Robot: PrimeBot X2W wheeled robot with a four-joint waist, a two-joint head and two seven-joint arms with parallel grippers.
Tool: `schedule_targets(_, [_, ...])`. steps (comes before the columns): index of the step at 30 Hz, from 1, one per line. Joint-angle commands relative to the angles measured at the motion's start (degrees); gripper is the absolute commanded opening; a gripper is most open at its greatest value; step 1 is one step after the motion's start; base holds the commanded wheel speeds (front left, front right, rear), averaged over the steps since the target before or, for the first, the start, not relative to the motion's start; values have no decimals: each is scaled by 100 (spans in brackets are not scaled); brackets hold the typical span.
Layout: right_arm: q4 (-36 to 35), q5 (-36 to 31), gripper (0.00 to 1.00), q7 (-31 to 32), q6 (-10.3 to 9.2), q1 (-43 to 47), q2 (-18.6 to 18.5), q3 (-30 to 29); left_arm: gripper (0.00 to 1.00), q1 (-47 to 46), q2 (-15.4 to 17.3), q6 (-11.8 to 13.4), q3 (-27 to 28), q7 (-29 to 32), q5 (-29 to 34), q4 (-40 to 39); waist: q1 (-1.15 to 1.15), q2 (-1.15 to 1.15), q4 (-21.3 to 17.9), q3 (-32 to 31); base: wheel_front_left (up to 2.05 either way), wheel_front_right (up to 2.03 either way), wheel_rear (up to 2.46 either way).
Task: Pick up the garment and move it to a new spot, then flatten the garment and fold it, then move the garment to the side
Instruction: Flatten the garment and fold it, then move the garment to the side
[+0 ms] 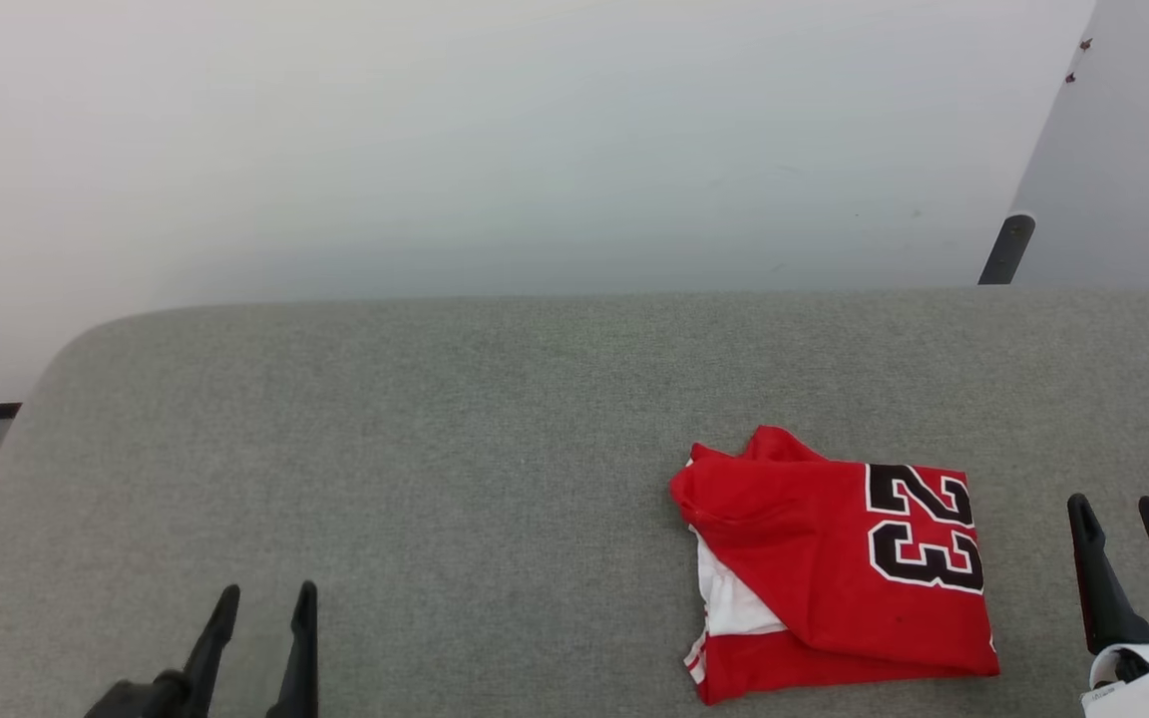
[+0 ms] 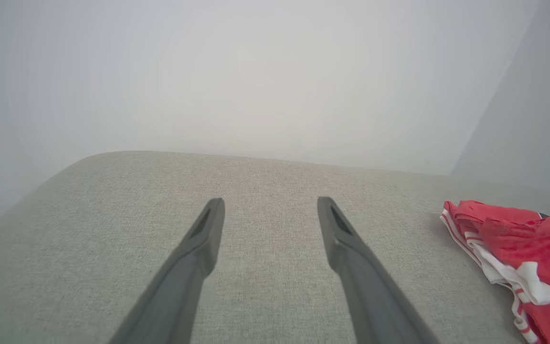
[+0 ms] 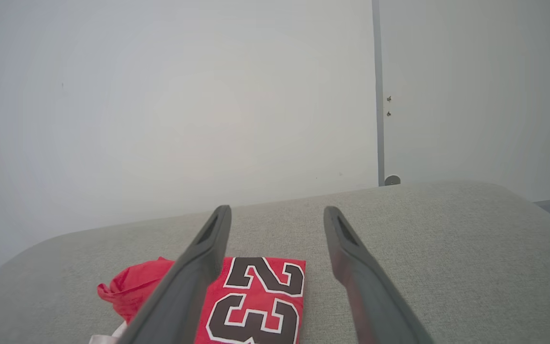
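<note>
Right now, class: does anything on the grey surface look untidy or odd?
The garment is folded unevenly: a red bunch pokes out at its far corner and white fabric shows along its left edge.

One marking can be read: the number 23 [image 1: 924, 527], in black digits outlined in white, printed on the red cloth of the folded jersey [image 1: 794, 558]. In the head view the digits lie turned on their side, close to the jersey's right edge. The right wrist view shows the same 23, also sideways, its lower part cut off. No other text, label or brand is legible.
</note>
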Motion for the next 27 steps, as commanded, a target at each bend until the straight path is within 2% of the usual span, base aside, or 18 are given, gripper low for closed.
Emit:
schedule_targets(1, [-76, -105, 100, 11, -5, 97, 54, -52, 100, 119, -8, 31, 36, 4, 79, -73, 0, 0, 11, -15, 0, 0, 0])
schedule_targets(12, [-495, -330, 100, 212, -5, 375, 278, -350, 100, 467, -39, 104, 56, 7, 132, -467, 0, 0, 67, -6, 0, 0, 0])
schedule_targets(27, [-566, -448, 100, 274, -5, 417, 388, -382, 100, 391, 31, 127, -9, 43, 80, -562, 0, 0, 67, 28, 0, 0, 0])
